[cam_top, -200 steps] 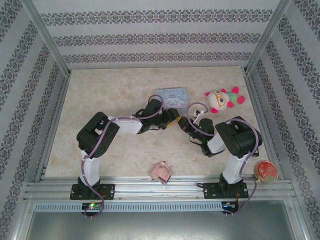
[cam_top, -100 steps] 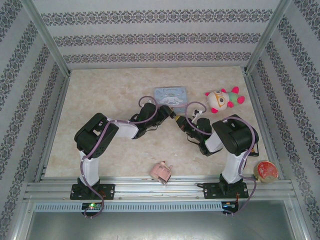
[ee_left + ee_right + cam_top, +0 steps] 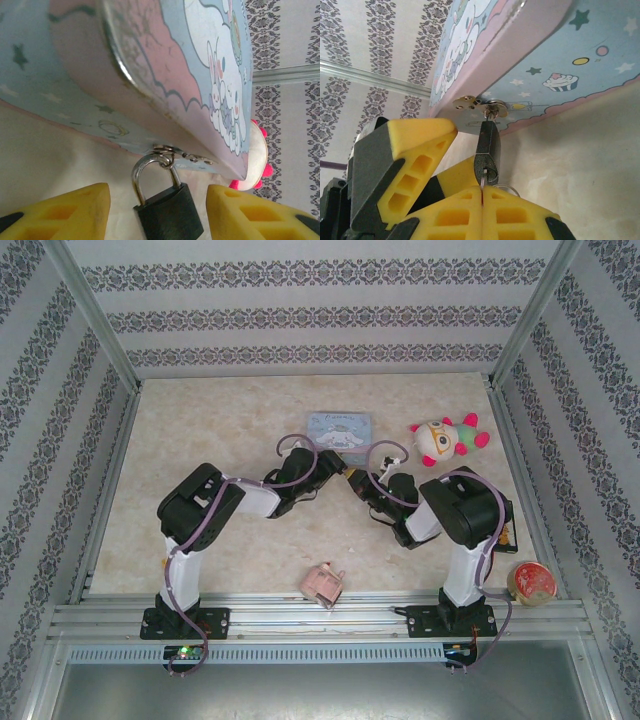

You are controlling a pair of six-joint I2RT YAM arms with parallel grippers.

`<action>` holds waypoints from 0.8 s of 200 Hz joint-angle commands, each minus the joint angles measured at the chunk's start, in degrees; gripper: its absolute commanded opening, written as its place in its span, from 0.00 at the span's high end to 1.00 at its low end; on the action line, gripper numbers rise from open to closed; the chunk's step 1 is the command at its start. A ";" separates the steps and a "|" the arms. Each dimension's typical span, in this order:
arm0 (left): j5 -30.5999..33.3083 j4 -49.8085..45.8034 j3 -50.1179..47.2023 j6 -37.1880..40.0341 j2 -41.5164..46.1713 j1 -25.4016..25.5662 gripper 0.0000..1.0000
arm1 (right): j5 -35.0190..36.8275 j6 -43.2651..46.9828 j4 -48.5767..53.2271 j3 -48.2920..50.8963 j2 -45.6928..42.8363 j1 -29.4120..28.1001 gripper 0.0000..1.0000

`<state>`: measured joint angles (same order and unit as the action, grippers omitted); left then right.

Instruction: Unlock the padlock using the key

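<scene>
The black padlock (image 3: 169,212) hangs by its silver shackle (image 3: 142,172) from the hasp ring on the front of the light-blue cartoon tin (image 3: 200,65). My left gripper (image 3: 157,194) is open. One yellow finger stands on each side of the lock body, with a gap on both sides. In the right wrist view the padlock (image 3: 488,142) is seen edge-on. My right gripper (image 3: 482,192) is shut on the thin key (image 3: 483,179), whose blade tip sits in the keyhole at the lock's bottom. Both grippers meet at the tin's (image 3: 340,427) front edge.
A plush toy (image 3: 446,440) lies right of the tin. A pink block (image 3: 322,583) sits near the front edge between the arm bases, and a tape roll (image 3: 532,582) sits at the front right. The left gripper's fingers (image 3: 415,150) straddle the lock.
The left gripper has crept a little farther back toward the tin's front edge. The left jaws have narrowed around the padlock. The right gripper stays shut on the key.
</scene>
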<state>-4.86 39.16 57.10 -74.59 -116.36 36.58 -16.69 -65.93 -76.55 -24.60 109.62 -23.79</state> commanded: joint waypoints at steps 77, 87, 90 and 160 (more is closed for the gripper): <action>-1.63 3.72 5.01 -2.54 -5.52 -0.91 0.64 | 0.95 -1.17 -2.81 -3.32 3.21 -1.17 1.00; -1.88 3.91 5.40 -2.25 -5.79 -0.96 0.69 | 1.01 -1.29 -2.82 -3.39 3.40 -1.26 1.00; -1.98 3.84 5.53 -2.17 -5.81 -0.98 0.69 | 1.04 -1.30 -2.87 -3.40 3.48 -1.26 1.00; -3.62 5.14 5.12 -0.83 -5.95 -1.42 0.97 | 1.22 -1.48 -2.81 -3.39 3.64 -1.17 1.00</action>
<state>-6.59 40.99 61.43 -76.55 -121.27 35.83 -14.90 -67.37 -76.55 -26.85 112.40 -24.25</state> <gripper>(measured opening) 0.261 0.062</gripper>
